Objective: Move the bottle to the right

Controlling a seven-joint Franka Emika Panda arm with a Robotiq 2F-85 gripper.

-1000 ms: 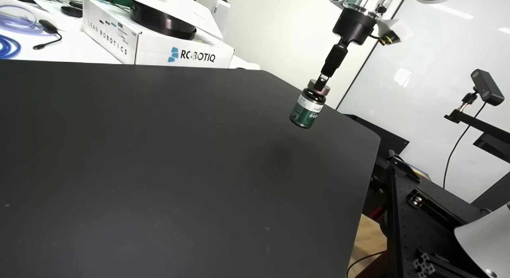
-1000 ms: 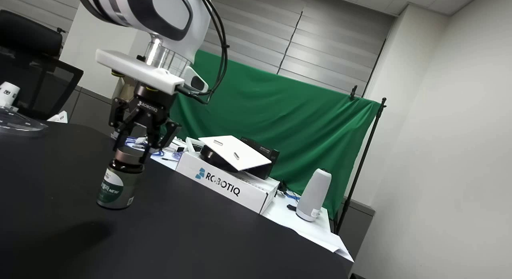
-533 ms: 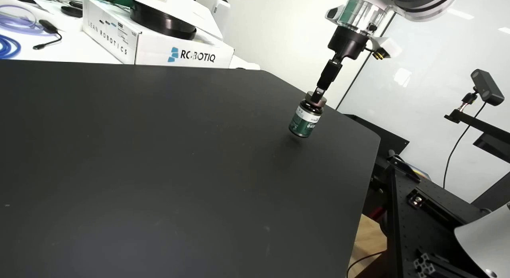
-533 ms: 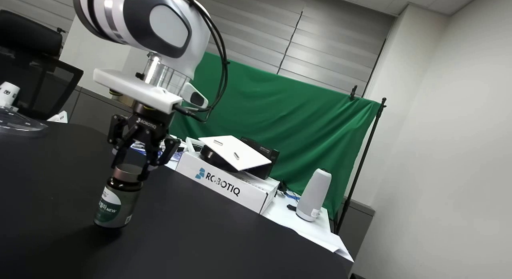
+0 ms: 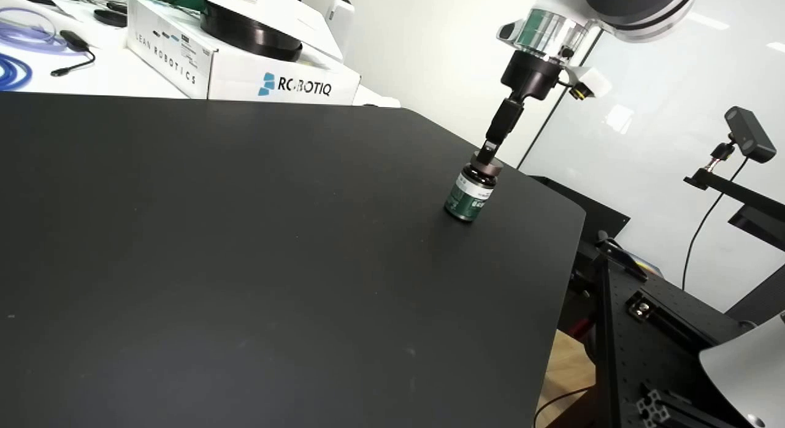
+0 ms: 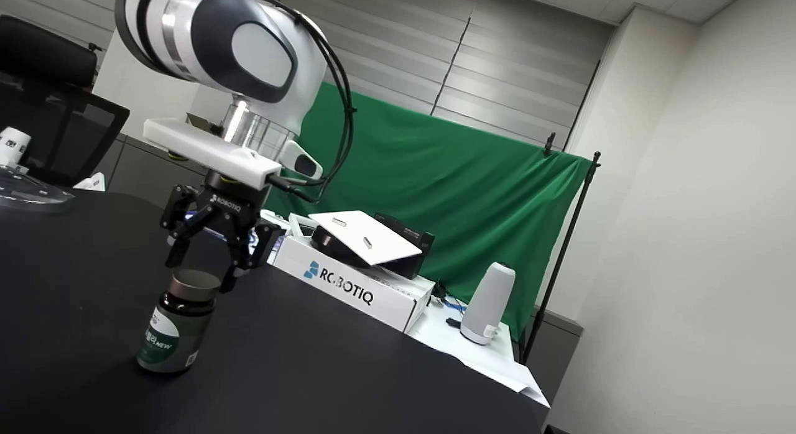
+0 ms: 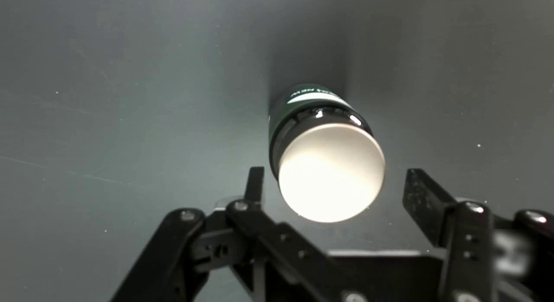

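The bottle (image 6: pixel 177 334) stands upright on the black table (image 5: pixel 245 262), its cap (image 7: pixel 331 176) at the top and its base down, toward the table's far right edge in an exterior view. Its long axis runs square to the table; it slants within both exterior views, and the dark pole (image 6: pixel 563 253) beyond the table slants likewise. A green label (image 6: pixel 160 345) with a white band wraps the body, the word NEW turned outward in an exterior view; from the wrist the print shows inverted beyond the cap, whose top is washed pale by glare. Above the table the gripper (image 6: pixel 201 274) has its fingers (image 7: pixel 255 183) spread, one on either side of the cap, with the table showing through a gap at each side in the wrist view. The table is plain and dark, marked by pale specks and faint scratches, and a soft shadow lies on it beside the bottle. Just past the table's far edge, a white surface (image 5: pixel 110 72) carries a white Robotiq box (image 5: pixel 245 78) with a tilted white panel (image 6: pixel 367 232) above it; a green cloth (image 6: pixel 448 191) hangs well beyond the table, a black office chair (image 6: pixel 46 55) stands past the table's rounded edge, and a camera (image 5: pixel 749 133) on a bracket is set off to the table's right in an exterior view.
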